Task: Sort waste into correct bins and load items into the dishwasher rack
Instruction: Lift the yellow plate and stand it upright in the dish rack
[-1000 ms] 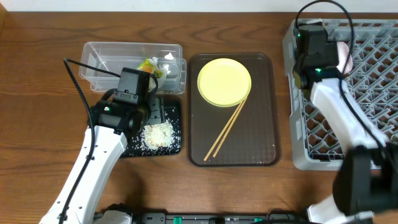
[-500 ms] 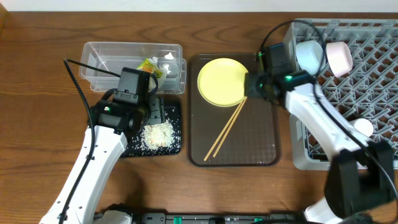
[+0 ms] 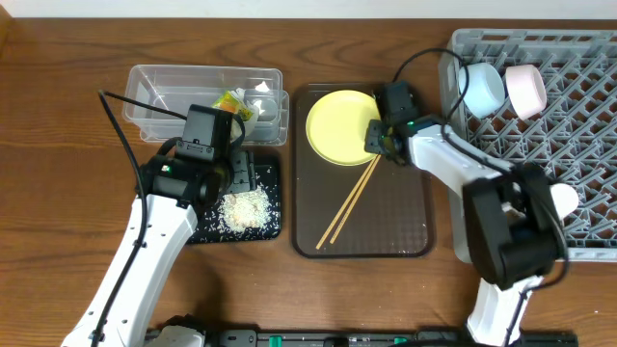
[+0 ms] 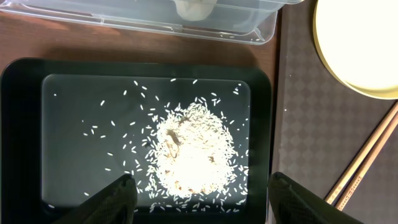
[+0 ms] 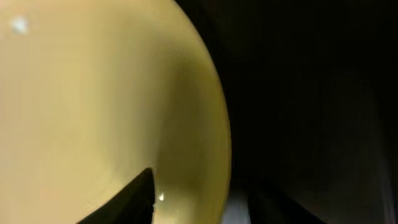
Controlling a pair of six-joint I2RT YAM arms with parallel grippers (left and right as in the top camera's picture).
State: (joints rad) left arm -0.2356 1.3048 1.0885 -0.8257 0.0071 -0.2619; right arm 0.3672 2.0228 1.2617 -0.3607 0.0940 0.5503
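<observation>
The round yellow plate (image 3: 342, 125) lies at the back of the brown tray (image 3: 405, 231), with the wooden chopsticks (image 3: 349, 202) slanting beside it. My right gripper (image 3: 378, 140) is open at the plate's right rim; in the right wrist view one finger lies over the plate (image 5: 93, 93) and the gap (image 5: 199, 193) spans its edge. My left gripper (image 4: 199, 186) is open and empty above the black tray (image 4: 18, 124) holding the rice clump (image 4: 186, 149). The clear tub (image 3: 174, 92) holds the wrapper (image 3: 231, 102) and the white paper scrap (image 3: 260, 99).
The grey rack (image 3: 578, 193) at the right holds the light blue bowl (image 3: 482, 87), the pinkish bowl (image 3: 525, 87) and the pale cup (image 3: 562, 200). The right arm's cable loops above the tray. Bare wood table lies at the front left.
My right arm has swung left from the rack to the yellow plate's right rim. The two bowls now show uncovered in the rack. The left arm has not moved.
</observation>
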